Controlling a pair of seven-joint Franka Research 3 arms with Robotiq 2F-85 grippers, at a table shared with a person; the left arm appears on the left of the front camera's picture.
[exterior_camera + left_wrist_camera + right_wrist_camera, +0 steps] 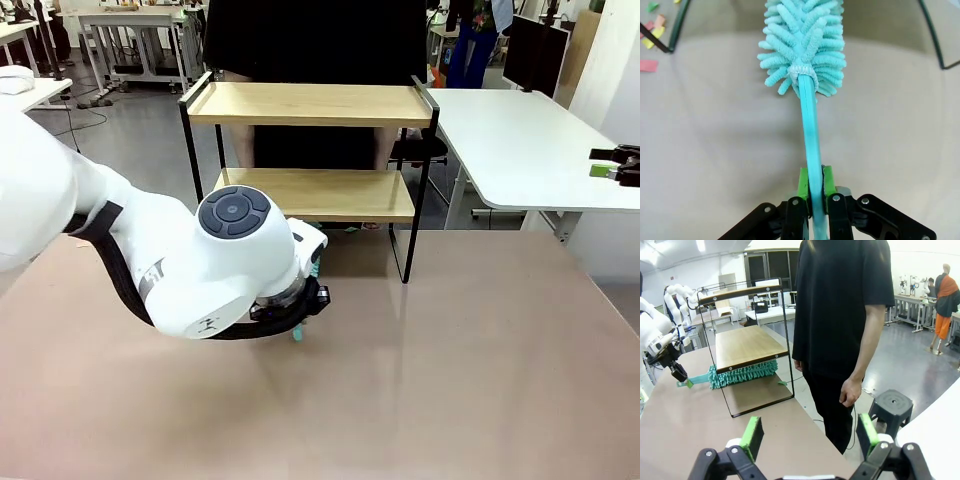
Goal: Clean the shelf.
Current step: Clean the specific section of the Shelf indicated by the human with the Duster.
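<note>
Front view: brown table (pixel 450 380) takes up the foreground. The shelf (pixel 310 105) stands at its far edge, centre, two light wooden boards in a black frame, both boards bare. A person (pixel 840 305) in a black shirt stands right behind it, arms hanging down. A white side table (pixel 530 150) sits to the right of the shelf.

The left arm (pixel 150 260) comes in low from picture left, wrist pointing down at the table just short of the shelf's legs.

Right wrist view: a teal microfibre duster (pixel 740 374) lies flat on the table under the lower board, head inside the frame, handle sticking out towards the left arm.

Left wrist view: left gripper (pixel 815 180) is pinching the duster's handle between its green pads, fluffy head straight ahead. Coloured paper scraps (pixel 649 65) lie on the table near a frame leg.

Right gripper (pixel 810 435) is spread wide, nothing between its pads, aimed at the shelf and the person from the side, well apart from both.
</note>
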